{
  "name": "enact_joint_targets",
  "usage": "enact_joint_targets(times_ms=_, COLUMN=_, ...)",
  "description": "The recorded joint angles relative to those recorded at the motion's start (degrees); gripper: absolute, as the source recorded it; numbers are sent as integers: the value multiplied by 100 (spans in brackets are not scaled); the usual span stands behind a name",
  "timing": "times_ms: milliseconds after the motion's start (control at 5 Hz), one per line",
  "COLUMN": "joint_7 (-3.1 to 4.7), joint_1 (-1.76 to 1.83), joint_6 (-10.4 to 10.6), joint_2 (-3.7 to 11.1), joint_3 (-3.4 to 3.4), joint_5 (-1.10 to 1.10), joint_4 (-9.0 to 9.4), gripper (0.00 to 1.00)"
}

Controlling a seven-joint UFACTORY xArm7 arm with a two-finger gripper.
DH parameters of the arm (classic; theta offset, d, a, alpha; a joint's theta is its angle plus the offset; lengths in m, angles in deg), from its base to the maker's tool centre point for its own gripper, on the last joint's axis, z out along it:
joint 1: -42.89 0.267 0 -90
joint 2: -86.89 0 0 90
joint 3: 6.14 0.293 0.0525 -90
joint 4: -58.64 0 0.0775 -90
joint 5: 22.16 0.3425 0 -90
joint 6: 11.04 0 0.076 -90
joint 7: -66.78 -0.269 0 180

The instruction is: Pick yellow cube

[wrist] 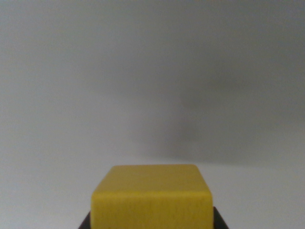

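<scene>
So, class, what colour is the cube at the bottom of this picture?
Yellow: the cube shows plainly in the wrist view, against a plain grey background.

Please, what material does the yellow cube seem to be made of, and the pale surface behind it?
The yellow cube looks like painted wood or matte plastic: even colour, soft rounded edges, no sharp glare. I cannot tell which. The pale surface looks smooth and matte, perhaps a laminate tabletop, with only a blurred shadow; the picture is too soft to be sure.
</scene>
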Motion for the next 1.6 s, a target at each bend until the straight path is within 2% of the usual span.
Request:
enact_joint_targets(times_ms=200, joint_7=-17, joint_1=2, joint_6=-250, joint_2=-110, joint_3=-5, joint_5=-15, joint_4=-140, gripper=100)
enact_joint_targets(times_ms=400, joint_7=-17, joint_1=2, joint_6=-250, joint_2=-110, joint_3=-5, joint_5=-15, joint_4=-140, gripper=100)
enact_joint_targets(times_ms=600, joint_7=-35, joint_1=5, joint_6=-511, joint_2=-226, joint_3=-10, joint_5=-31, joint_4=-286, gripper=100)
enact_joint_targets(times_ms=800, joint_7=-35, joint_1=5, joint_6=-511, joint_2=-226, joint_3=-10, joint_5=-31, joint_4=-286, gripper=100)
enact_joint_targets(times_ms=1000, joint_7=-53, joint_1=7, joint_6=-766, joint_2=-339, joint_3=-16, joint_5=-46, joint_4=-429, gripper=100)
enact_joint_targets(times_ms=1200, joint_7=-53, joint_1=7, joint_6=-766, joint_2=-339, joint_3=-16, joint_5=-46, joint_4=-429, gripper=100)
enact_joint_targets(times_ms=1400, joint_7=-72, joint_1=9, joint_6=-1041, joint_2=-460, joint_3=-21, joint_5=-62, joint_4=-583, gripper=100)
enact_joint_targets(times_ms=1600, joint_7=-72, joint_1=9, joint_6=-1041, joint_2=-460, joint_3=-21, joint_5=-62, joint_4=-583, gripper=100)
